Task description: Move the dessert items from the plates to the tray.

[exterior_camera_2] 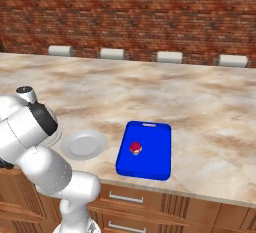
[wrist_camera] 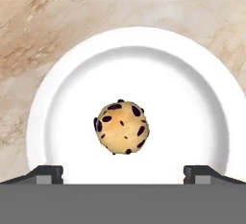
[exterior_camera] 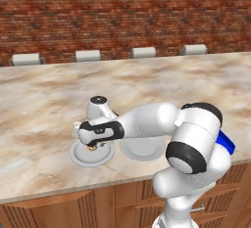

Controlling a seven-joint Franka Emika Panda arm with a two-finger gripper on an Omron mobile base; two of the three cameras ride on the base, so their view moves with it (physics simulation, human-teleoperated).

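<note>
A tan-yellow dessert item with dark specks (wrist_camera: 121,128) lies in the middle of a light-grey plate (wrist_camera: 67,93). My gripper (wrist_camera: 123,172) hangs straight above it, open, with one fingertip (wrist_camera: 48,173) on each side of the treat and nothing held. From the left base view the gripper (exterior_camera: 93,144) sits low over the left plate (exterior_camera: 81,157), and the second plate (exterior_camera: 143,149) beside it is bare. The dark red dessert item (exterior_camera_2: 135,148) rests on the blue tray (exterior_camera_2: 150,164), to the right of the bare plate (exterior_camera_2: 84,144).
All of this stands near the front edge of a marble counter (exterior_camera_2: 190,102). Behind it runs a brick wall with several white fittings (exterior_camera_2: 169,57) along the back edge. Wooden drawers (exterior_camera_2: 150,207) lie below the counter front.
</note>
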